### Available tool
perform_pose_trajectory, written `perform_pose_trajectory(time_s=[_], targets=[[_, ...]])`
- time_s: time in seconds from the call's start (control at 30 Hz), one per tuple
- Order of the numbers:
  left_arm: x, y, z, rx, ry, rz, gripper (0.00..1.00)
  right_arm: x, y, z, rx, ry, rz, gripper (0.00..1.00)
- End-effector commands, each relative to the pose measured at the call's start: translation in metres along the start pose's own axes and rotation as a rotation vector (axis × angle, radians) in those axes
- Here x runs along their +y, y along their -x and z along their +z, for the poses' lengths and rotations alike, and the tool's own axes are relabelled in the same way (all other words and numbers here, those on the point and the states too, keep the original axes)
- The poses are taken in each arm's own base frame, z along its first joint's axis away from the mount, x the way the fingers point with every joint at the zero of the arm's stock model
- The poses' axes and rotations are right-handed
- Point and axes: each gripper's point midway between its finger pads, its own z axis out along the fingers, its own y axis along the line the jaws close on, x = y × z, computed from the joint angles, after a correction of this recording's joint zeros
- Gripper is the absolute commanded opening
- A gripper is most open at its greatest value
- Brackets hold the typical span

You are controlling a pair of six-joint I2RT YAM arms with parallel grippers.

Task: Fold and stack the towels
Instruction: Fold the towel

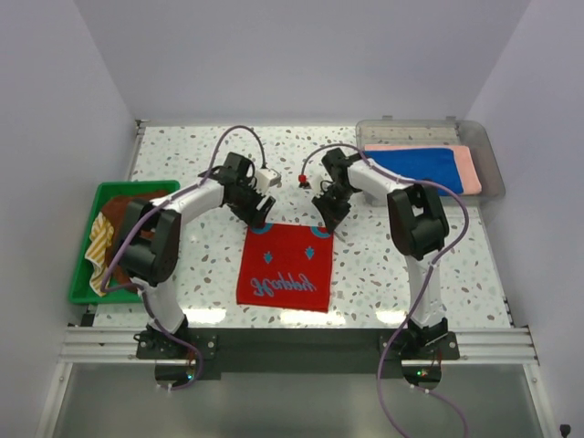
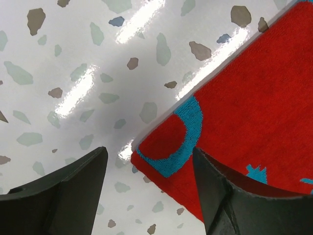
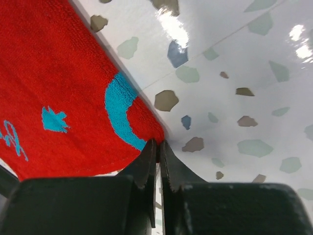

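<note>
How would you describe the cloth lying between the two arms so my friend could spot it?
Find the speckled table; between the green basket and the clear tray lies the red towel, spread flat. Alone among the towels, it sits outside a container and carries turquoise markings.

From above, the far corners of the red towel (image 1: 285,265) sit partly hidden under the left claw (image 1: 260,213) and right claw (image 1: 330,215). Up close, the towel runs off frame; the right claw's closed tips perhaps pinch its corner.
</note>
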Motion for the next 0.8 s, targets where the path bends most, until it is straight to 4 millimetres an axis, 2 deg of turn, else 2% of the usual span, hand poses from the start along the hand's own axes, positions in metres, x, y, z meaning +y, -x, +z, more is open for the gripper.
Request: perform_pose_trajectory(time_s=[0.0, 0.1, 0.13, 0.33, 0.6, 0.77], targets=[[0.006, 0.018, -0.002, -0.029, -0.018, 0.052, 0.75, -0.017, 0.010, -0.008, 0.013, -0.085, -0.059, 0.00], [0.009, 0.020, 0.001, -0.020, -0.026, 0.065, 0.68, -0.032, 0.016, -0.017, 0.011, -0.164, -0.088, 0.00], [0.011, 0.020, 0.001, -0.016, -0.026, 0.066, 0.62, -0.037, 0.019, -0.021, 0.005, -0.189, -0.093, 0.00], [0.016, 0.018, 0.012, 0.007, -0.057, 0.060, 0.52, -0.054, 0.024, -0.019, 0.034, -0.262, -0.108, 0.00], [0.013, 0.032, 0.023, -0.018, -0.124, 0.064, 0.50, -0.056, 0.023, -0.012, 0.050, -0.268, -0.121, 0.00], [0.014, 0.029, 0.029, 0.008, -0.135, 0.060, 0.47, -0.054, 0.022, -0.010, 0.053, -0.266, -0.126, 0.00]])
